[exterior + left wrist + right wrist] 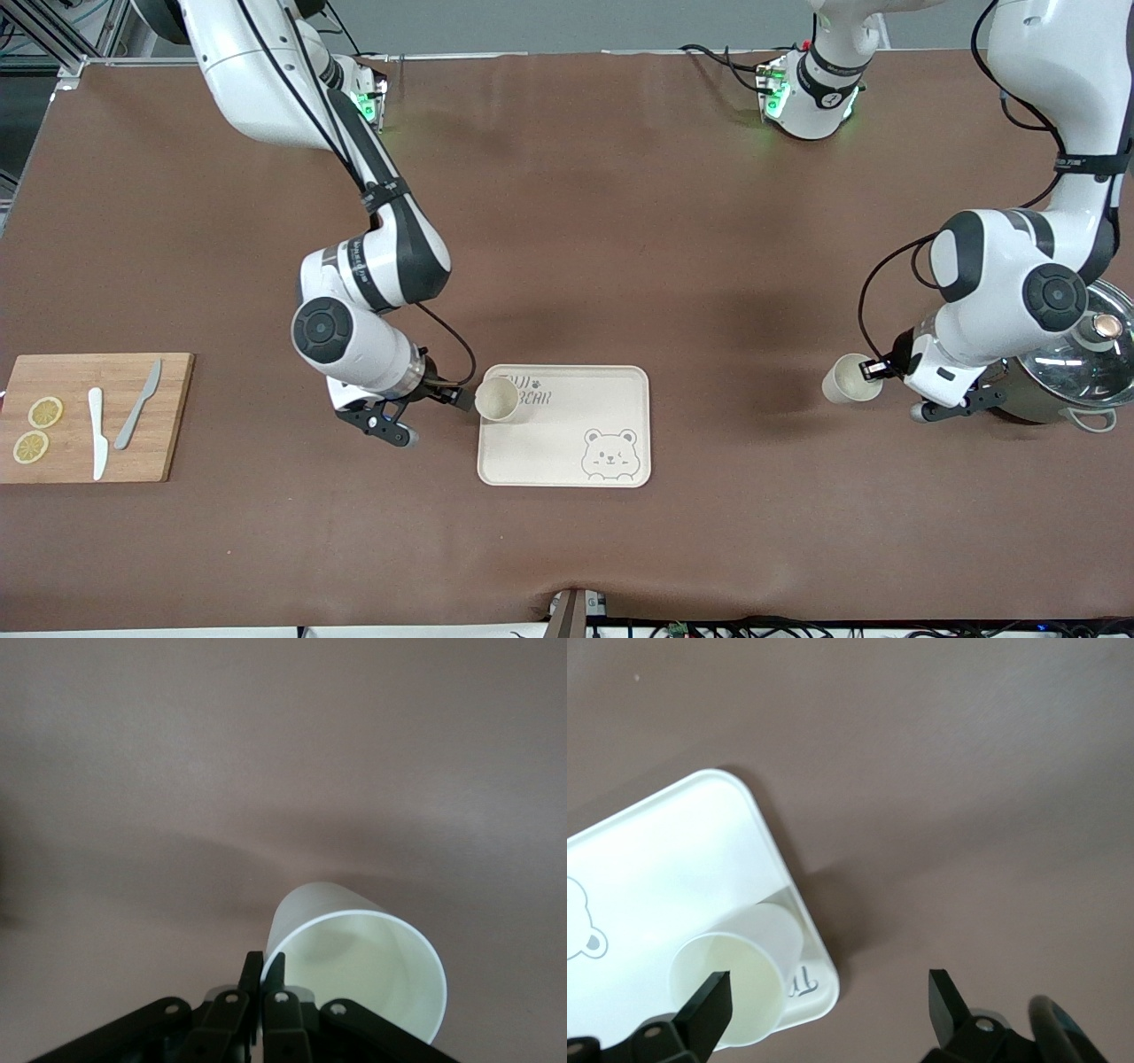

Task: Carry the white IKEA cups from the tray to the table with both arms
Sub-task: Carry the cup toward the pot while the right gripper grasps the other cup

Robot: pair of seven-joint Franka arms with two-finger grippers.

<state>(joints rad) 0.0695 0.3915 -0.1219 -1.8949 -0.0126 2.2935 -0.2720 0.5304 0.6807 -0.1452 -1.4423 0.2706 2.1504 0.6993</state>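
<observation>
One white cup stands upright on the bear-printed tray, in the corner toward the right arm's end. My right gripper hangs open just beside that corner. In the right wrist view its fingers spread wide around nothing, one fingertip over the cup at the tray's corner. The second white cup hangs tilted above the bare table toward the left arm's end. My left gripper is shut on its rim. The left wrist view shows the fingers of the left gripper pinching the cup's wall.
A wooden cutting board with two lemon slices, a white knife and a grey knife lies at the right arm's end. A steel pot with a glass lid stands right beside the left arm's wrist.
</observation>
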